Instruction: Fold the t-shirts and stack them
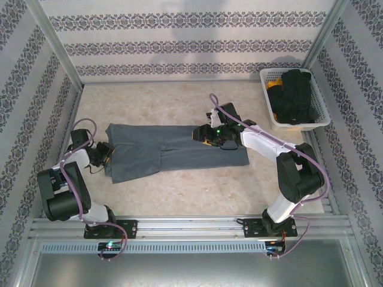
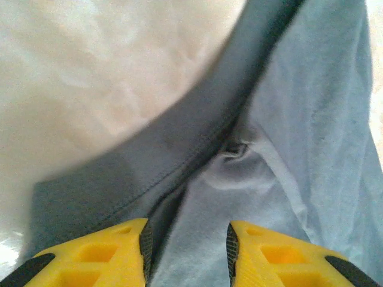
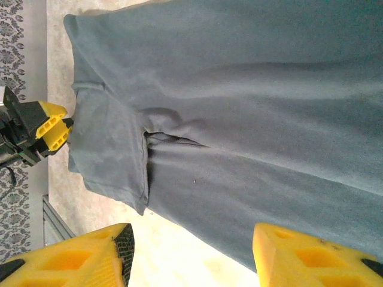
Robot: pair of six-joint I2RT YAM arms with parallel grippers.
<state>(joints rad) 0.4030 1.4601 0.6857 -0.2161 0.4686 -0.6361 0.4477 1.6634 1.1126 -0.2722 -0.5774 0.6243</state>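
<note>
One t-shirt [image 1: 179, 152] | long axis left-right | sleeve end left | both jaws parted, holding nothing

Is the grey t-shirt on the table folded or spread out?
Partly folded: the t-shirt lies as a long band, layers overlapping.

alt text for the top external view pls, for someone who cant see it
A slate blue-grey t-shirt lies flat across the middle of a beige table, with the left gripper at its left edge and the right gripper over its right half. A white basket holding dark cloth sits at the table's far right corner.
</note>
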